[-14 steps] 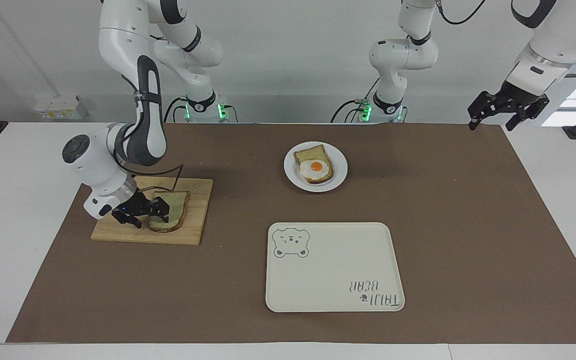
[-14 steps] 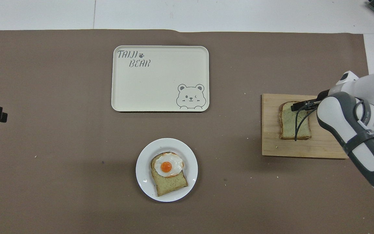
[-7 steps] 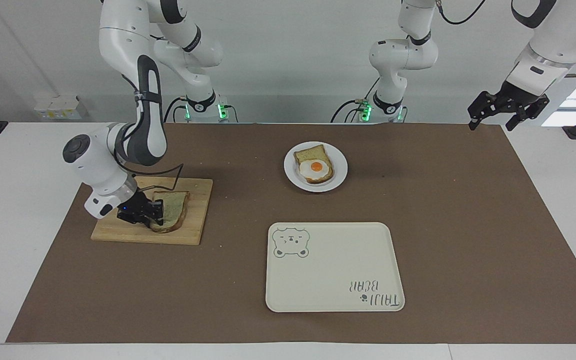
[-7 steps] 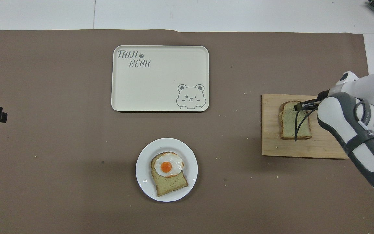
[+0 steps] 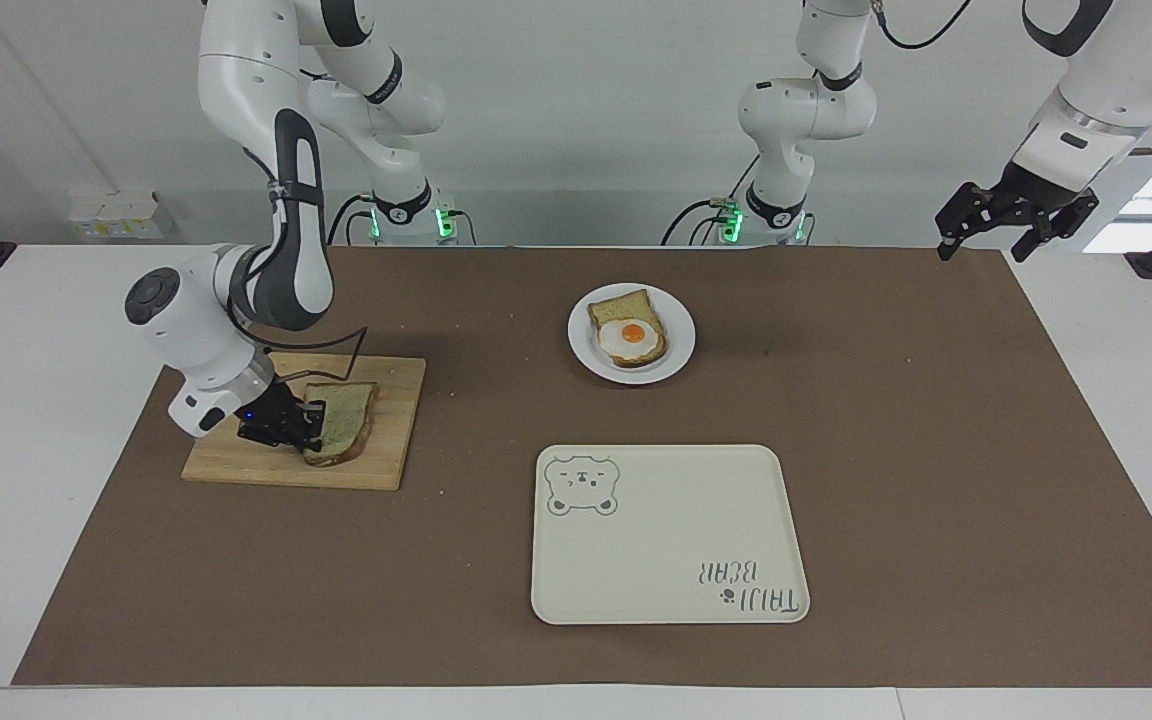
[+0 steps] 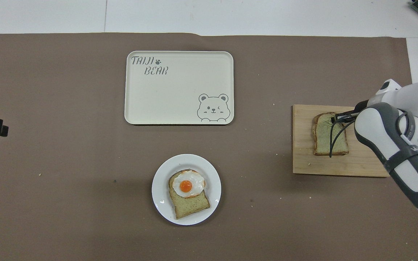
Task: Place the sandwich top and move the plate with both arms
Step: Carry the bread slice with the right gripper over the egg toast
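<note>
A brown mat (image 5: 836, 450) covers a white tabletop (image 5: 36, 330), seen from a high camera facing two white robot arms.

The right tool (image 5: 311, 428) is down on a wooden cutting board (image 5: 391, 420) at the right arm's end of the tabletop, at about nine o'clock in this view. Its fingertips are closed on one edge of the sandwich top (image 5: 346, 420), a plain greenish-tan bread slice with a brown crust, and the slice still lies flat on the board.

The plate (image 5: 676, 350), small, round and white, sits near the middle of the mat at about twelve o'clock. It carries a bread slice with a fried egg (image 5: 631, 335).

A cream rectangular tray (image 5: 666, 540) with a bear drawing lies just farther from the robots than the plate, at about six o'clock.

The left tool (image 5: 1016, 225) waits in the air at two o'clock over the mat's corner, fingers spread wide, holding nothing.
</note>
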You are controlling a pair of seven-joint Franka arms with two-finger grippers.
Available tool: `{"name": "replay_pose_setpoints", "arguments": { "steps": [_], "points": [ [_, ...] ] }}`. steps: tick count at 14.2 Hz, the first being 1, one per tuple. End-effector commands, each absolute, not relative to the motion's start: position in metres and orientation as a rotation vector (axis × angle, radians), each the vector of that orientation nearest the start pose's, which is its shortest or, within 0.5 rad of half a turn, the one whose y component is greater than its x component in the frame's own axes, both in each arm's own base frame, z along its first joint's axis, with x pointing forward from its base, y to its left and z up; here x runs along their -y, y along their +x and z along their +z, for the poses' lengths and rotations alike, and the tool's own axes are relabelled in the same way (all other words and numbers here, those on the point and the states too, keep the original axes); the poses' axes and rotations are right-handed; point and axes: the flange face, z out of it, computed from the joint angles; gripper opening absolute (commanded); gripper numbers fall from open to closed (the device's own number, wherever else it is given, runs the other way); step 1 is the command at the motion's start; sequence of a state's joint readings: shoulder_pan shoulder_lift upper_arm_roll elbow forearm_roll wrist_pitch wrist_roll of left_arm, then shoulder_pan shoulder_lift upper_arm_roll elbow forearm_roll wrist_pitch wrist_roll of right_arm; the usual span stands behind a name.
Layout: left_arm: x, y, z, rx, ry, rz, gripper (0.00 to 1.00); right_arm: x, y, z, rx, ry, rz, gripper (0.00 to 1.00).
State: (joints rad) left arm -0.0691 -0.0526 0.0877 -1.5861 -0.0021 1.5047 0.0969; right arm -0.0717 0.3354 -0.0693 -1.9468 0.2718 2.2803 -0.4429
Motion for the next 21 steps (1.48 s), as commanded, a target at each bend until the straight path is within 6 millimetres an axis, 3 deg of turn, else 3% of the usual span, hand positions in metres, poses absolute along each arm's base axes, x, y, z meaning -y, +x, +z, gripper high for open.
{"name": "replay_pose_setpoints", "arguments": {
  "steps": [1,5,12,14,16,21],
  "points": [
    [-0.013,0.525,0.645,-0.106,-3.140,0.051,1.00,0.083,0.611,0.308,0.181,-2.940,-0.095,0.00],
    [-0.013,0.525,0.645,-0.106,-3.140,0.051,1.00,0.075,0.622,0.349,0.212,-2.901,-0.040,0.00],
    [-0.013,0.525,0.645,-0.106,-3.140,0.051,1.00,0.045,0.610,0.419,0.129,-2.858,0.057,0.00],
    [-0.013,0.525,0.645,-0.106,-3.140,0.051,1.00,0.018,0.607,0.435,0.126,-2.848,0.098,0.00],
    [-0.013,0.525,0.645,-0.106,-3.140,0.051,1.00,-0.017,0.601,0.436,0.172,-2.805,0.166,0.00],
    [-0.013,0.525,0.645,-0.106,-3.140,0.051,1.00,-0.106,0.584,0.440,0.075,-2.757,0.308,0.00]
  ]
}}
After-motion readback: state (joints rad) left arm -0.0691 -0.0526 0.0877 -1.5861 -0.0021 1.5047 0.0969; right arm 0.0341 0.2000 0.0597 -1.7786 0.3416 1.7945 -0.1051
